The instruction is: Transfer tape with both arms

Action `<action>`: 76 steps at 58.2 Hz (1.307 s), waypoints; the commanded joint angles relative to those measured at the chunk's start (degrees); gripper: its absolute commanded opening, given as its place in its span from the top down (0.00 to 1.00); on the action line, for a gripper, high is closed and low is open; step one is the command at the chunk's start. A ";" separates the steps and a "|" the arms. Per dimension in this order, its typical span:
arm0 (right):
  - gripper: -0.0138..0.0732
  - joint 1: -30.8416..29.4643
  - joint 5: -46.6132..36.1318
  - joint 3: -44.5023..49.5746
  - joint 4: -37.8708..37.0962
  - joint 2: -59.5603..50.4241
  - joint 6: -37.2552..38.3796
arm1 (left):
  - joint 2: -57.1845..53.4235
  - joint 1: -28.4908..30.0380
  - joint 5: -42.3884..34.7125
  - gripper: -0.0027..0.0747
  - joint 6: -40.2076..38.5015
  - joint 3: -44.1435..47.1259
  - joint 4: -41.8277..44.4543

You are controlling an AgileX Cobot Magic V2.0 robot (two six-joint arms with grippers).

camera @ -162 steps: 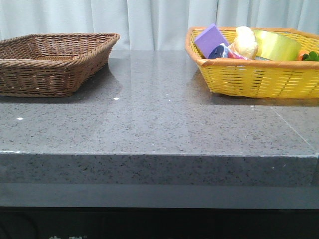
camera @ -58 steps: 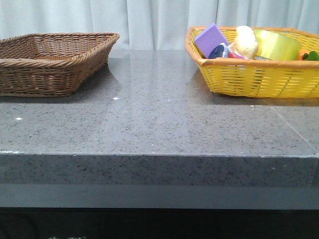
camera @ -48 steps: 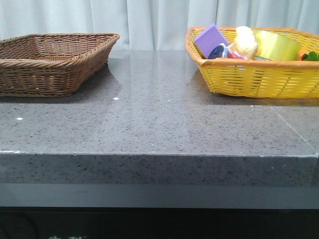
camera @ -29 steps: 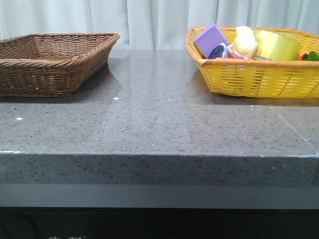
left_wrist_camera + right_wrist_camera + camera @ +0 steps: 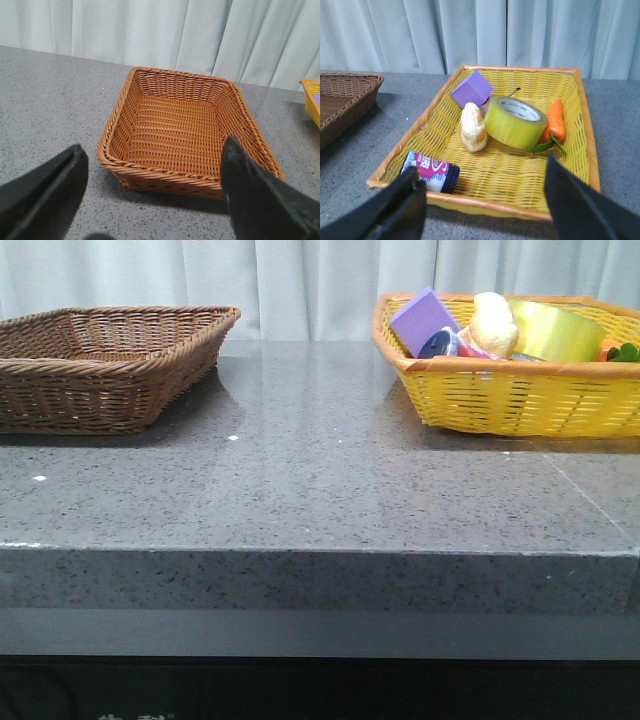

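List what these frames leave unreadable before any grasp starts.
- Front view: both arms out of frame; yellow basket wall hides the tape's lower part.
- Right wrist view: tape core print too small to read; right tool finger bases cut off.
- Left wrist view: left tool finger bases cut off.

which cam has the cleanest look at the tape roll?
Right wrist view: the tape lies whole in the yellow basket, its printed core visible. Front view shows only its upper part above the basket rim. Left wrist view doesn't show it.
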 commanded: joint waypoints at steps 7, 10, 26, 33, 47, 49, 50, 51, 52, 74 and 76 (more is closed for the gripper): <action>0.16 -0.15 -3.82 -6.79 -0.32 9.62 -0.02 | 0.64 -0.34 -4.14 0.22 -0.17 -2.10 -0.19; 0.16 -0.42 -2.42 -10.11 -0.39 14.16 -0.02 | 0.64 -0.34 -4.14 0.23 -0.17 -2.10 -0.19; 0.16 -5.81 8.93 -31.18 3.14 35.01 1.68 | 0.64 -0.34 -3.83 0.24 -0.17 -2.10 -0.19; 0.16 -5.86 14.42 -40.51 5.54 43.07 1.68 | 0.64 -0.34 -3.83 0.24 -0.17 -2.10 -0.19; 0.16 -5.80 22.53 -59.72 9.14 60.48 1.68 | 0.64 -0.34 -3.83 0.24 -0.17 -2.10 -0.19; 0.16 -5.80 23.48 -61.90 9.68 62.64 1.68 | 0.64 -0.34 -3.83 0.24 -0.17 -2.10 -0.19; 0.16 -5.80 24.07 -63.13 9.90 63.91 1.68 | 0.64 -0.34 -3.83 0.24 -0.17 -2.10 -0.19; 0.16 -5.80 24.45 -63.92 9.98 64.71 1.68 | 0.64 -0.34 -3.83 0.24 -0.17 -2.10 -0.19; 0.16 -5.80 24.76 -64.65 10.22 65.51 1.68 | 0.64 -0.34 -3.83 0.24 -0.17 -2.10 -0.19; 0.16 -5.80 25.13 -73.79 15.45 78.93 1.68 | 0.64 -0.34 -3.74 0.24 -0.17 -2.10 -0.19; 0.16 -5.80 24.90 -73.86 15.45 79.38 1.68 | 0.64 -0.34 -3.74 0.24 -0.17 -2.10 -0.19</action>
